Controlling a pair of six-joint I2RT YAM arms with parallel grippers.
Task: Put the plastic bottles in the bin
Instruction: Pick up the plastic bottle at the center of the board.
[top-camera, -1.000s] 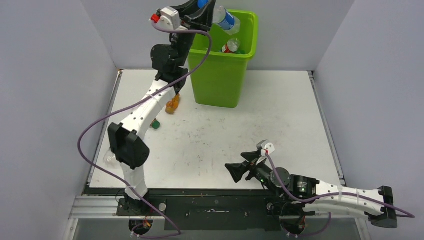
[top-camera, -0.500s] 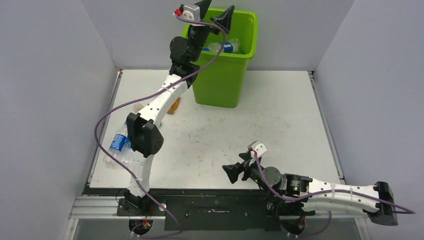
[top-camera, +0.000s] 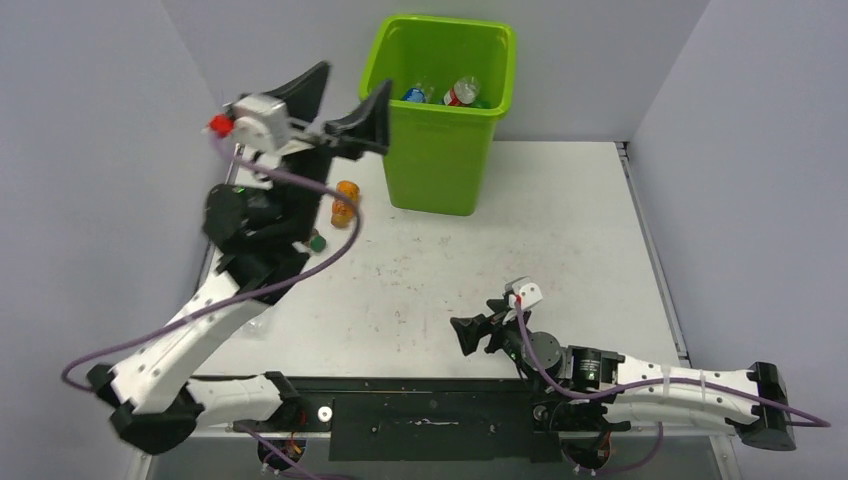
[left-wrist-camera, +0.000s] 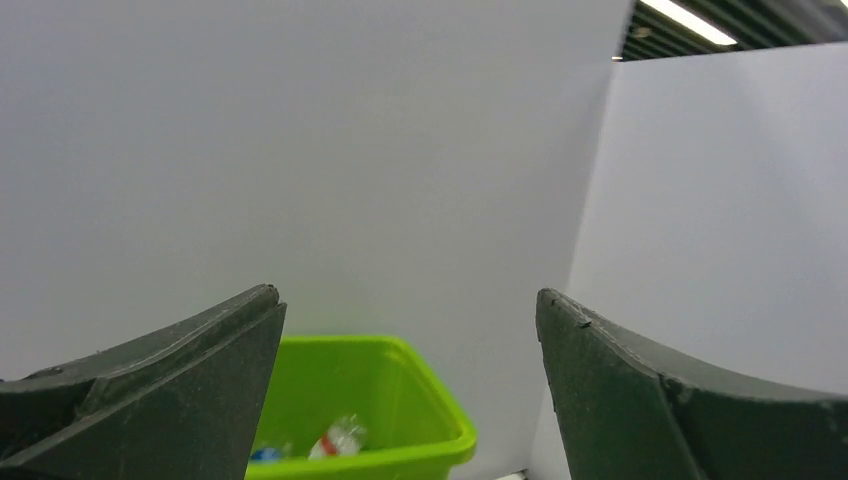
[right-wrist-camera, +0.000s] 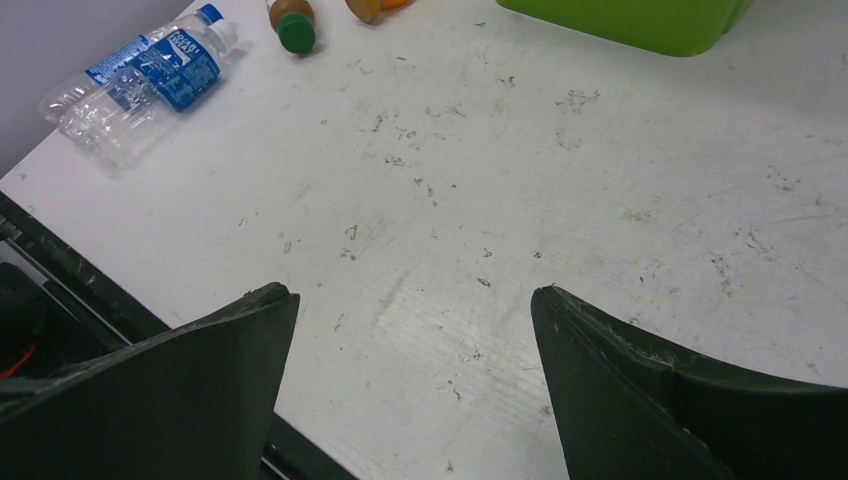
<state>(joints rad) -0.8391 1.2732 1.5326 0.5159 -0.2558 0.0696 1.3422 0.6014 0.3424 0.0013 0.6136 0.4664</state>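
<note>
Retreating from the bin, left gripper spread empty, blue-labelled bottle now inside, right gripper still splayed

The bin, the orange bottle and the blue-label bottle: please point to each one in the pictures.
bin (top-camera: 440, 160): top external view, front wall.
orange bottle (top-camera: 344, 203): top external view, its body.
blue-label bottle (right-wrist-camera: 178, 62): right wrist view, its label.

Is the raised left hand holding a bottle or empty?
Empty. The left hand is open; between its fingers only wall and the bin show.
</note>
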